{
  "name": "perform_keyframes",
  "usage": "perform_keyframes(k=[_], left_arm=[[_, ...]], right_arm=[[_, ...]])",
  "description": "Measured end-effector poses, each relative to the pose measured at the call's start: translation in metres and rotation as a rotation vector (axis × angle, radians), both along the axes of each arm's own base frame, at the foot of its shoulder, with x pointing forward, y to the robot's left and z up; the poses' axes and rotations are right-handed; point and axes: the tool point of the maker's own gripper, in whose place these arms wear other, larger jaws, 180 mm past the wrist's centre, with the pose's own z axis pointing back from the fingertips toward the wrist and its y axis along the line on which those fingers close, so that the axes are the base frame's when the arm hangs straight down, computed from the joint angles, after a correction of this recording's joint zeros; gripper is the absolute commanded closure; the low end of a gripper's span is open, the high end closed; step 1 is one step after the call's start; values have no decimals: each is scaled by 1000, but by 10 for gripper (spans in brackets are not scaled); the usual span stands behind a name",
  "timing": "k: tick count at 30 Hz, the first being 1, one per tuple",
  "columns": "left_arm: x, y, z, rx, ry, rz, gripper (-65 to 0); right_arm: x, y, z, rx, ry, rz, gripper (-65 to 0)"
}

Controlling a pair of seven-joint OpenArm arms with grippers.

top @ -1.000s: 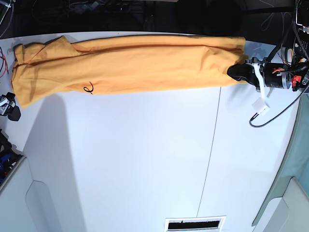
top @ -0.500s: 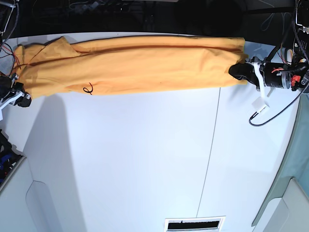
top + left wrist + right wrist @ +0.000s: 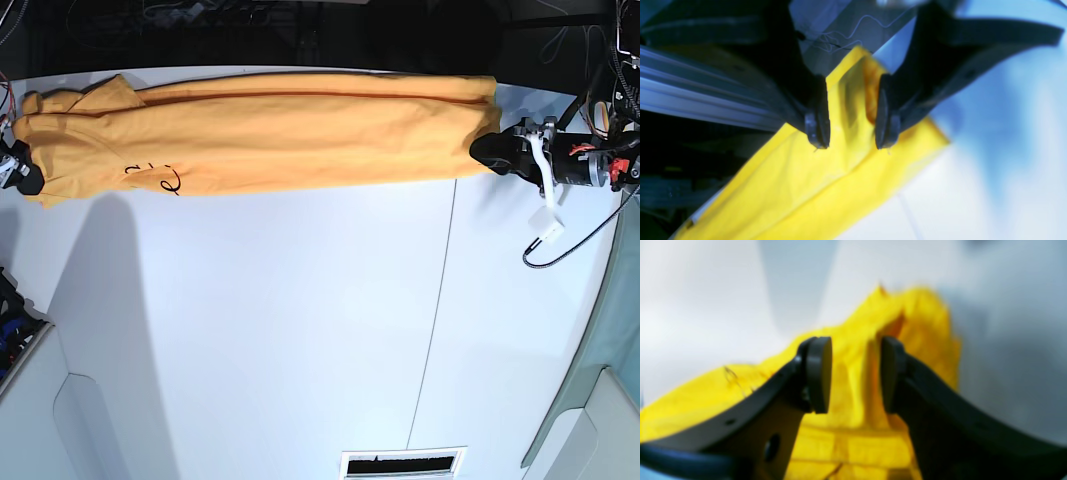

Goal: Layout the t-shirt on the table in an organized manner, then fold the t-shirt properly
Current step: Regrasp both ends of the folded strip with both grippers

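T-shirt (image 3: 270, 130) stretched along the far edge of the table (image 3: 300, 330), 1 gripper at each end.

The left gripper (image 3: 848, 133) stood at the shirt's hem end near the far right corner, its fingers parted narrowly with cloth showing between them, not pinched. The right gripper (image 3: 856, 375) stood at the sleeve end near the far left corner, likewise narrowly parted over bunched fabric.

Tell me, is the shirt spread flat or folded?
Folded: the t-shirt lies as a long narrow band with a lengthwise crease across the table.
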Motion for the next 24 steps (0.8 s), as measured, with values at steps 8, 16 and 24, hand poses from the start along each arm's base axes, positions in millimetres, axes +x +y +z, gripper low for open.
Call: perform_keyframes(k=[8,16,24], left_arm=[[-7,27,12,-47,-17,134,-297],[-21,24,-10,-67,-42,299,-413],[-21,10,-35,-17,-62,339,-413]], right_arm=[[25,21,59,-111,-135,131,0],[10,57,-17,-135,51,262,0],[-10,80,-60,-65,145,297,0]])
